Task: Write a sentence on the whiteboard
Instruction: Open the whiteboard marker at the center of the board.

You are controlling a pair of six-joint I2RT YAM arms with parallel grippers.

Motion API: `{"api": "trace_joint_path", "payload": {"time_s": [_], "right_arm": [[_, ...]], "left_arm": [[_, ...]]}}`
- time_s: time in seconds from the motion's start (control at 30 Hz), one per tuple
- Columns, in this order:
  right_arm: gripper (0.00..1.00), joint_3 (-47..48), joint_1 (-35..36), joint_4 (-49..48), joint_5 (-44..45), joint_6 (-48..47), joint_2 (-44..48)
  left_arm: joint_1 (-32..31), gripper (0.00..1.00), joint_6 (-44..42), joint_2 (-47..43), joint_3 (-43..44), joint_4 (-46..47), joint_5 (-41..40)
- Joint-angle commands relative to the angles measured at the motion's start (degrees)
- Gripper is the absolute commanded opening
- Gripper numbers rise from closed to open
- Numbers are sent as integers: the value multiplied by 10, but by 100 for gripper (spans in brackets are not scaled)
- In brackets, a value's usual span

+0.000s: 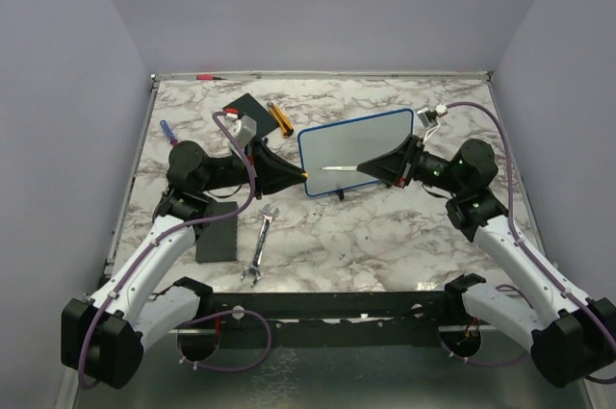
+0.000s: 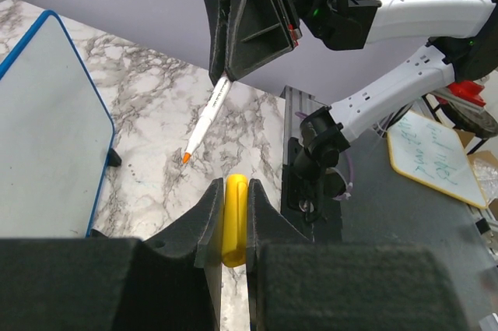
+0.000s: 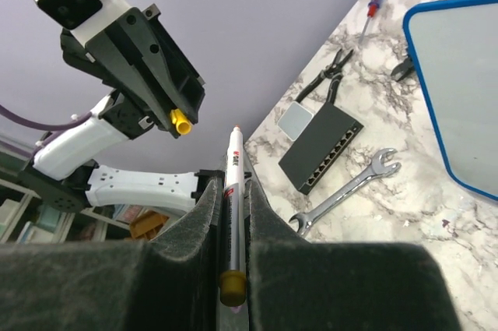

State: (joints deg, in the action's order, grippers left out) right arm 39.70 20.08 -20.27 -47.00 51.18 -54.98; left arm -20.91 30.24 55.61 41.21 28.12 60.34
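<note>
now, left tool (image 2: 233, 184) pinching yellow cap (image 2: 234, 226), right tool (image 3: 232, 187) clamped on marker (image 3: 234, 152)

I've got the left gripper (image 1: 299, 176), clamped on a yellow cap (image 2: 234, 218), nose to nose with the right gripper (image 1: 362, 168), and the marker (image 1: 339, 168) it grips fills most of the narrow gap between them in front of the whiteboard (image 1: 371, 140). On my left, the wrench (image 1: 260, 245), black box (image 1: 218, 231), black pad (image 1: 241, 109), orange utility knife and screwdriver (image 1: 168, 130) hem that arm in. I see open marble near, between wrench and right arm, and beyond the board on the right.
</note>
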Motion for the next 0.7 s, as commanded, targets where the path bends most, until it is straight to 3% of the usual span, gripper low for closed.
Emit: {"api": "trace_joint_path", "payload": {"time_s": [0.0,0.13,0.23,0.5,0.67], "right_arm": [[0,18,-7,60,42,-47,36],[1,24,-7,136,117,-121,74],[0,21,-7,184,179,-175,105],[1,-16,-7,223,274,-242,165],[1,-26,-7,226,281,-249,174]], "left_arm": [[0,0,-65,-10,-10,-45,-49],[-21,0,-191,-9,14,-221,-192],[-73,0,-231,-12,19,-290,-307],[-254,0,-180,33,8,-309,-495],[-357,0,-148,93,-22,-249,-582]]}}
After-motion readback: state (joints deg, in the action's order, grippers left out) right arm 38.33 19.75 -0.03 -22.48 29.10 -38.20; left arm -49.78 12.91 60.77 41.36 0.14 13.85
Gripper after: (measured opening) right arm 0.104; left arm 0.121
